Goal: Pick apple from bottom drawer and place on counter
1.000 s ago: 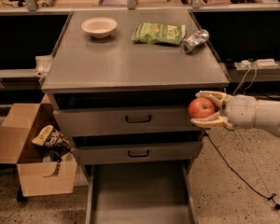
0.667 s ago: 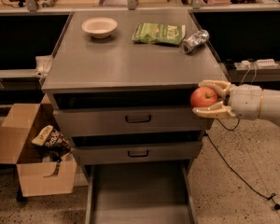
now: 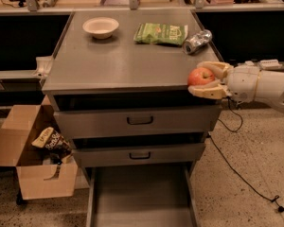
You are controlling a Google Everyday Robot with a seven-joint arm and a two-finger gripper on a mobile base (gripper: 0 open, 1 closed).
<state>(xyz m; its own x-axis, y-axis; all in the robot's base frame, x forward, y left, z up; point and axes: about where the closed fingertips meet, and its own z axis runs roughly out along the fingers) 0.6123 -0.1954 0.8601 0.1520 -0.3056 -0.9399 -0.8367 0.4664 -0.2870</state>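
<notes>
Since one second ago the gripper (image 3: 202, 80) has risen with the apple (image 3: 200, 75), from the height of the upper drawer front (image 3: 137, 120) to the level of the counter (image 3: 123, 63), and it has moved a little to the left. Its two pale fingers are closed on the apple, one above and one below. The apple is at the front right corner of the counter; whether it touches the surface I cannot tell. Just behind the gripper a can (image 3: 197, 41) lies on the counter, and left of it a green bag (image 3: 161, 33). Farther left stands a bowl (image 3: 100, 26). Below and left of the gripper, the bottom drawer (image 3: 139, 200) is pulled open. Far left, a cardboard box (image 3: 35, 178) stands on the floor.
</notes>
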